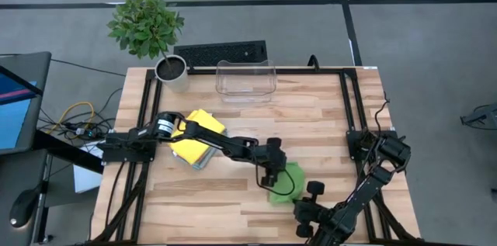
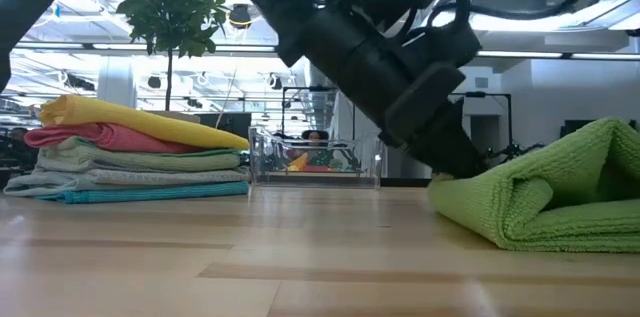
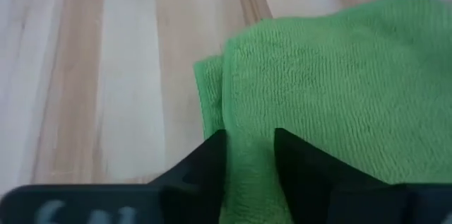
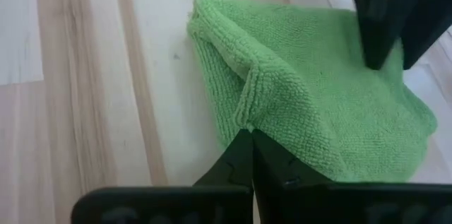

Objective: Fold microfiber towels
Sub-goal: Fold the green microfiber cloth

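A lime green microfiber towel (image 1: 289, 182), loosely folded, lies on the table near its front edge, right of the middle. My left gripper (image 3: 251, 143) reaches across from the left and is closing on the towel's left part; the low view shows it (image 2: 455, 162) at the towel's (image 2: 560, 192) edge. My right gripper (image 4: 248, 136) comes from the near right and is shut on the towel's hem. A stack of folded towels (image 1: 196, 143), yellow on top, rests flat on the table at the left. My left gripper is closing on a raised ridge of the green cloth (image 3: 251, 121) between its two fingers. The fingers slant down from the table's left. The towel's bulk stays on the table. My right gripper pinches the towel's stitched hem (image 4: 247, 114) at its fingertips, where the edge bends upward. The fingers slant down from the table's near right side. The hem is raised a little there, and the rest of the towel lies on the table.
A clear plastic bin (image 1: 245, 81) stands at the table's far edge, in the middle. A potted plant (image 1: 172, 71) stands at the far left corner, with a keyboard (image 1: 221, 52) behind the table. Bare wood lies between the stack and the green towel.
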